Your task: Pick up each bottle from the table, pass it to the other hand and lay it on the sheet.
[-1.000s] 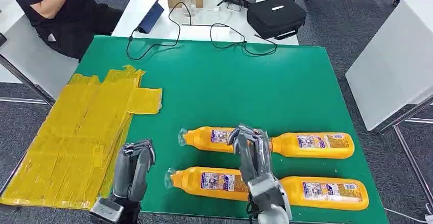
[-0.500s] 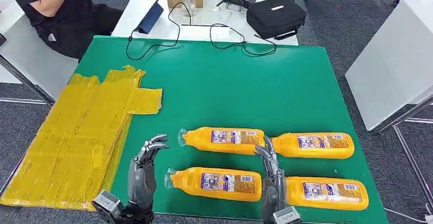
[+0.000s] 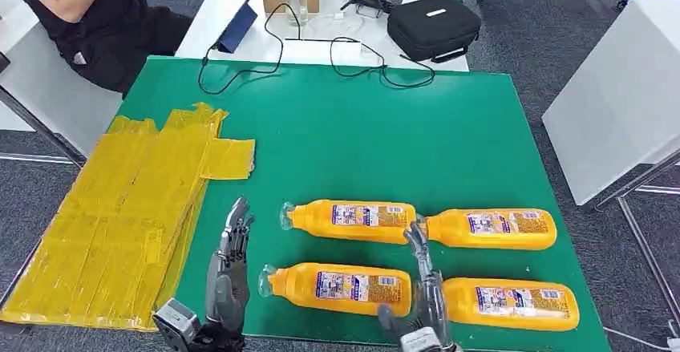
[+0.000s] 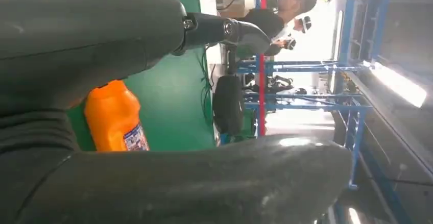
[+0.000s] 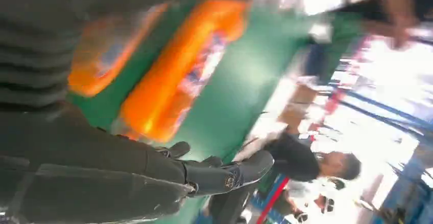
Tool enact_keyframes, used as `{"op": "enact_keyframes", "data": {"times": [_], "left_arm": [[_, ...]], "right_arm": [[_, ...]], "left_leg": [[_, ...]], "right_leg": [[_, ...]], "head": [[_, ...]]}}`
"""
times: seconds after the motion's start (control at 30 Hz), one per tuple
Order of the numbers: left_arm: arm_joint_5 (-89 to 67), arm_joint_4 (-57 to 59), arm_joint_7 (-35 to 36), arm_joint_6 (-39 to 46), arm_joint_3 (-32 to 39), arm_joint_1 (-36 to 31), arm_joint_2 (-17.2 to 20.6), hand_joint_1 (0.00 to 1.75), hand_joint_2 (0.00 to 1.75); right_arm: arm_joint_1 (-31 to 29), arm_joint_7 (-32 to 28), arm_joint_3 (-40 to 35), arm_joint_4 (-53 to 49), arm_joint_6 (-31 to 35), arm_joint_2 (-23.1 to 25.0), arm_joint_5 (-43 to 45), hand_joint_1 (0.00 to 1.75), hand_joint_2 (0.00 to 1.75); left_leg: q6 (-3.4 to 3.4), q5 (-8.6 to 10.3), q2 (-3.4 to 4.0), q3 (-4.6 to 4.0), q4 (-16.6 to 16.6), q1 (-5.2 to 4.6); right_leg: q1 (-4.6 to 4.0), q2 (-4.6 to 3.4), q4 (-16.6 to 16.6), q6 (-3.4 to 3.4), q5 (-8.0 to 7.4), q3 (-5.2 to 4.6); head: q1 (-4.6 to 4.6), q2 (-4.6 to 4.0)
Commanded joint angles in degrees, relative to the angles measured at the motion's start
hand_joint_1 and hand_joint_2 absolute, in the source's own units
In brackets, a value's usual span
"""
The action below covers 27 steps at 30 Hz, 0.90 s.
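Four orange bottles lay flat on green table (image 3: 337,127), two rows of two. Near-left bottle (image 3: 337,287) was between both hands; yellow sheet (image 3: 120,224) lay well left, no bottle on it.

Left hand (image 3: 226,276) empty, fingers straight and apart. Right hand (image 3: 422,288) empty too, fingers stretched, between the near bottles.

Judgement: bottles look full, so rather heavy; plastic stiff but smooth, label glossy, may slip. Best hold around the middle of body, not thin neck.

Head view gave whole layout. Left wrist view showed bottle shoulder close beside thumb. Right wrist view blurred, orange shapes hard to tell.
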<state>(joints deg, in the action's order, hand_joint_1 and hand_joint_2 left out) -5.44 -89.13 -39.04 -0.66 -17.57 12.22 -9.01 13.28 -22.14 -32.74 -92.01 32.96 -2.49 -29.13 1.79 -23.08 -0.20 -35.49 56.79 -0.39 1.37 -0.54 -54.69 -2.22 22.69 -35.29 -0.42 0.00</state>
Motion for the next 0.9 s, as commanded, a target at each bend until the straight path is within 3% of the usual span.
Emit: {"op": "enact_keyframes", "data": {"times": [0.03, 0.1, 0.2, 0.27, 0.4, 0.47, 0.6, 0.77, 0.9], "left_arm": [[-0.8, 3.0, 0.5, -2.6, 4.6, -0.1, -2.0, 0.00, 0.00], [-1.2, 3.0, 0.8, -3.2, 4.8, -0.2, -2.4, 0.00, 0.00], [-1.3, 2.9, 0.9, -3.4, 4.9, -0.2, -2.5, 0.00, 0.00], [-1.6, 2.7, 1.1, -4.0, 4.9, -0.1, -2.6, 0.00, 0.00], [-1.6, 3.2, 1.2, -4.6, 5.4, -0.1, -2.5, 0.00, 0.00], [-1.4, 3.0, 1.2, -4.5, 5.8, 0.4, -2.4, 0.00, 0.00], [-1.4, 3.0, 1.2, -4.5, 6.0, 0.6, -2.4, 0.00, 0.00], [-1.3, 3.4, 1.0, -4.6, 6.2, 0.2, -2.2, 0.00, 0.00], [-1.2, 3.8, 0.7, -4.7, 6.4, 0.1, -2.1, 0.00, 0.00]], "right_arm": [[12.4, 11.8, 21.4, -15.3, -7.2, -0.1, -21.9, 0.00, 1.75], [13.9, 10.1, 27.1, -17.6, -10.6, 3.0, -24.3, 0.00, 1.75], [14.0, 8.4, 28.5, -17.6, -11.8, 4.8, -24.9, 0.00, 1.75], [15.1, 8.9, 33.0, -19.2, -11.9, 7.3, -30.6, 0.00, 1.75], [18.5, 5.5, 41.1, -23.8, -16.7, 9.7, -32.2, 0.00, 1.75], [18.0, 2.1, 45.6, -24.9, -19.3, 12.6, -31.8, 0.00, 1.75], [17.4, 1.4, 46.9, -24.8, -20.1, 13.0, -31.3, 0.00, 1.75], [14.2, -4.5, 56.2, -23.9, -26.3, 19.4, -35.9, 0.00, 1.75], [12.2, -7.5, 60.9, -22.4, -30.0, 21.6, -40.5, 0.00, 1.75]], "left_leg": [[-0.14, -0.20, -0.34, 0.27, 0.1, 0.01], [-0.06, -0.03, -0.30, 0.02, 0.0, -0.04], [-0.06, -0.07, -0.13, 0.06, 0.0, -0.04], [-0.14, -0.18, -0.10, 0.23, 0.0, 0.02], [-0.10, -0.11, -0.30, 0.17, 0.0, -0.03], [-0.13, -0.15, -0.27, 0.27, 0.0, 0.00], [-0.11, -0.17, -0.01, 0.29, 0.0, 0.02], [-0.11, -0.11, -0.10, 0.26, 0.0, 0.02], [-0.12, -0.11, -0.06, 0.32, -0.1, 0.04]], "right_leg": [[-0.03, 0.41, -0.1, 0.15, 0.29, 0.34], [0.03, 0.31, -0.1, 0.05, 0.15, 0.03], [0.03, 0.13, 0.0, 0.05, 0.10, 0.10], [-0.04, 0.14, -0.1, 0.14, 0.18, 0.27], [0.01, 0.37, -0.1, 0.11, 0.21, 0.19], [-0.02, 0.34, -0.1, 0.13, 0.23, 0.29], [-0.04, 0.07, 0.0, 0.11, 0.14, 0.28], [-0.03, 0.16, 0.0, 0.12, 0.13, 0.26], [-0.06, 0.12, 0.1, 0.13, 0.11, 0.32]], "head": [[-0.02, 0.00], [-0.02, 0.00], [-0.04, 0.00], [-0.02, 0.00], [-0.02, 0.00], [0.00, 0.00], [-0.02, 0.00], [0.00, 0.00], [0.00, 0.00]]}}
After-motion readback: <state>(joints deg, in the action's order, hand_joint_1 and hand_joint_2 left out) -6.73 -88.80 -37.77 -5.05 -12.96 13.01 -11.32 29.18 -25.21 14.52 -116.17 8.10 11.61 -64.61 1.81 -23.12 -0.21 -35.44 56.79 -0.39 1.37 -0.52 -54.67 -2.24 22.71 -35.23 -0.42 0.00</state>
